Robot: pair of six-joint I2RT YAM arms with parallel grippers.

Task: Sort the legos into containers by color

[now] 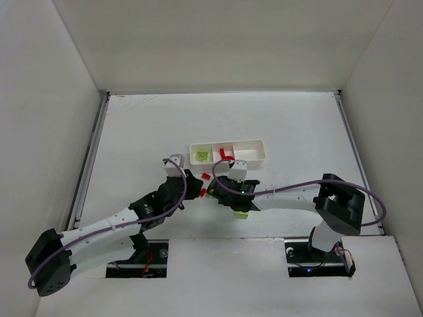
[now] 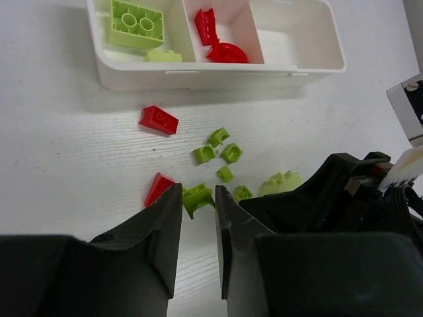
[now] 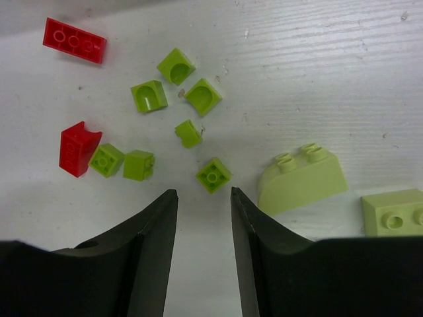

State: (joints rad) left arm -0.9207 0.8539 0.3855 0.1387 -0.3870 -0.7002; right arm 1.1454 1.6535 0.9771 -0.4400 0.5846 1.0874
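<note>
Loose legos lie on the table in front of the white tray (image 2: pixel 218 76), whose three compartments are the containers. The left compartment holds a large lime brick (image 2: pixel 137 24), the middle one red pieces (image 2: pixel 218 49), and the right one (image 2: pixel 291 33) holds nothing. My left gripper (image 2: pixel 198 188) is shut on a lime arch lego (image 2: pixel 198 198) at its tips, with a red lego (image 2: pixel 158 188) just left of it. My right gripper (image 3: pixel 203 193) stands open, nothing between its fingers, and a small lime lego (image 3: pixel 213 175) lies just ahead of them.
Both grippers (image 1: pixel 197 188) (image 1: pixel 214 191) nearly meet over the pile. More lime pieces (image 3: pixel 175 92), two red bricks (image 3: pixel 74 41) (image 3: pixel 78 148), a pale rounded brick (image 3: pixel 304 178) and a pale square one (image 3: pixel 393 212) lie around. White walls enclose the table.
</note>
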